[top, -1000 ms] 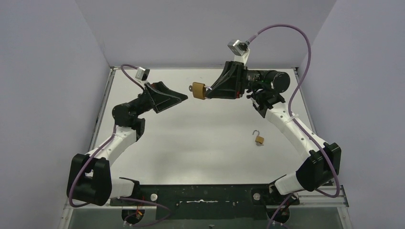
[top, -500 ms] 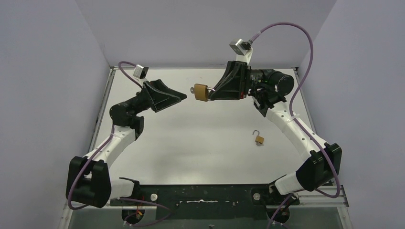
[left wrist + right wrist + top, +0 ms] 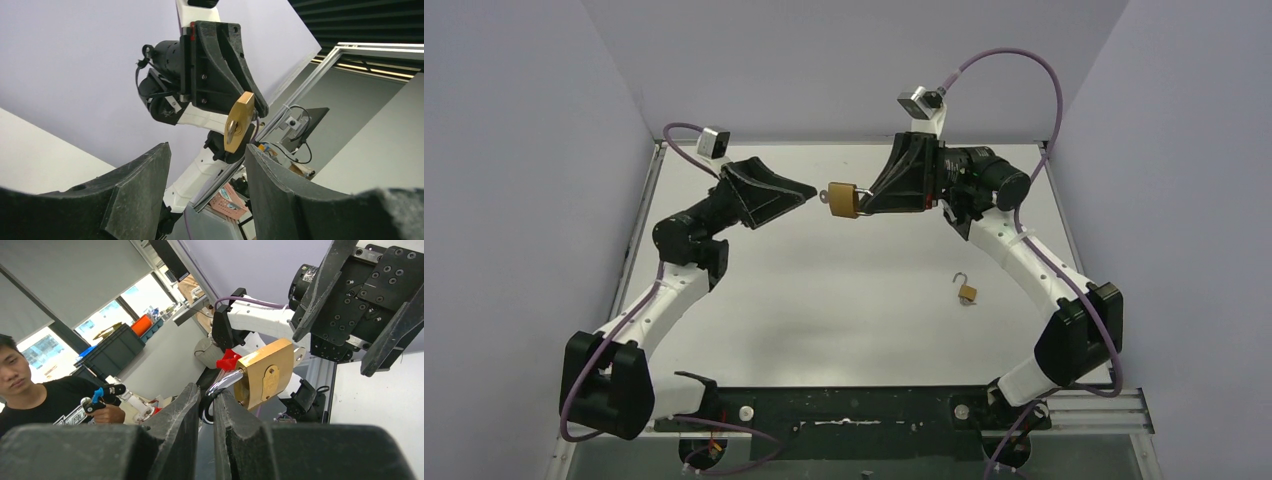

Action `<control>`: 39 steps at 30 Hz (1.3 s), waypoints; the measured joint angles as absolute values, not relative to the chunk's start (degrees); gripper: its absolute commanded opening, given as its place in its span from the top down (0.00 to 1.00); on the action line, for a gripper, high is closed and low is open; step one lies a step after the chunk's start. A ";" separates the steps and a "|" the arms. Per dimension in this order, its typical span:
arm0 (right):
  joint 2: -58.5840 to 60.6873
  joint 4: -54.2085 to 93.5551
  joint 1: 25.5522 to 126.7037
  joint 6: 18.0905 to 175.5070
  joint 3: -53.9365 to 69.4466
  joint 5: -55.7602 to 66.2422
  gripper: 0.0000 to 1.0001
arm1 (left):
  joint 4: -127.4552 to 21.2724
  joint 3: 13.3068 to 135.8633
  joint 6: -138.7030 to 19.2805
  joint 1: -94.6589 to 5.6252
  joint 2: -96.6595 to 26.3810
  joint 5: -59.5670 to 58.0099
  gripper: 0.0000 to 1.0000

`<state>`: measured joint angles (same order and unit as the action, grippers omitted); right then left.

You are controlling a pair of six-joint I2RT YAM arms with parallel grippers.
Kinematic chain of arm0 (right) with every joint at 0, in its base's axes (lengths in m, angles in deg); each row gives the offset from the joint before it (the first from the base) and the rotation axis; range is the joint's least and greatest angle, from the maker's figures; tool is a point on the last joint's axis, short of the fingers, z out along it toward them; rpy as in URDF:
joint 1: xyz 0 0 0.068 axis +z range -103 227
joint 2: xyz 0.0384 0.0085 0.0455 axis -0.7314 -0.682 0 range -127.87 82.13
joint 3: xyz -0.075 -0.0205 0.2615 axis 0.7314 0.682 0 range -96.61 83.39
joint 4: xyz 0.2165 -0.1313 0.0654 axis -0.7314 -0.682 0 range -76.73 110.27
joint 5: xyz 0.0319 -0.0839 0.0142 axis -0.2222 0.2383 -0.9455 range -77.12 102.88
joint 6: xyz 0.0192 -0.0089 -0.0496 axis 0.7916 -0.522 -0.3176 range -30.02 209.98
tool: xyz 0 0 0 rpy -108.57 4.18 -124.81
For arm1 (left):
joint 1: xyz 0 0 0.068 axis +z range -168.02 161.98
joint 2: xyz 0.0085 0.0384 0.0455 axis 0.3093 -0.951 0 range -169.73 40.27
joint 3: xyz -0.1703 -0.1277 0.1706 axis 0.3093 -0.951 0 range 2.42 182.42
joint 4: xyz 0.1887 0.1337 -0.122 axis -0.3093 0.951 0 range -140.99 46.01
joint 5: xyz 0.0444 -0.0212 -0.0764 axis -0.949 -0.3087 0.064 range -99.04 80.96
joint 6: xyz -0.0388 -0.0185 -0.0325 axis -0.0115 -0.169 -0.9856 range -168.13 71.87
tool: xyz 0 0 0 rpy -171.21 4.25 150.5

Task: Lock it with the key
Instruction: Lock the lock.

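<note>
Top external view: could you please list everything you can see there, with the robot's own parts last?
large padlock: one, brass, held in the air above the table's far half.
key: one, greyish, sticking out of the large padlock toward the left gripper.
small padlock: one, brass, shackle open, lying on the table right of centre.
table: one, white.
left gripper: one, black, open, close to the key.
right gripper: one, black, shut on the large padlock's shackle.

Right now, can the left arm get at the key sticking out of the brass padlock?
Probably yes. The left gripper, jaws apart, faces the key with only open air between them; the right gripper holds the padlock by its shackle from the other side.
</note>
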<state>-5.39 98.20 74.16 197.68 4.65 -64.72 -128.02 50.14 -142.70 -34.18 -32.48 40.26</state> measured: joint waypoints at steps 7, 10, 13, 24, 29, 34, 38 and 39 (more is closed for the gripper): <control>-5.70 99.62 75.80 198.54 4.65 -64.85 1.00 | -128.24 52.02 -142.67 -37.70 -34.15 39.10 0.51; -5.74 100.12 75.91 198.69 4.65 -64.96 1.00 | -128.20 52.39 -142.63 -38.51 -34.76 38.95 0.54; -5.77 100.63 75.84 198.73 4.65 -65.03 1.00 | -128.18 52.74 -142.65 -38.71 -34.89 38.84 0.62; -6.44 101.89 75.82 198.76 4.67 -65.03 1.00 | -128.22 52.94 -143.20 -38.92 -34.84 38.51 0.52; -6.49 102.86 75.82 198.71 4.67 -64.81 1.00 | -127.94 52.92 -143.64 -38.95 -34.65 38.51 0.47; -7.32 102.42 75.82 198.71 5.44 -64.85 1.00 | -128.15 52.92 -143.66 -39.23 -33.07 38.53 0.50; -7.75 101.89 75.82 198.69 5.65 -64.92 1.00 | -128.31 52.92 -143.79 -39.25 -32.24 38.55 0.61; -7.78 101.78 75.82 198.69 5.65 -64.92 1.00 | -128.39 52.92 -143.74 -39.25 -32.11 38.58 0.63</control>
<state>-7.78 101.78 75.82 198.69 5.65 -64.92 -128.39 52.92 -143.74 -39.25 -32.11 38.58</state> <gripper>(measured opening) 0.142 0.415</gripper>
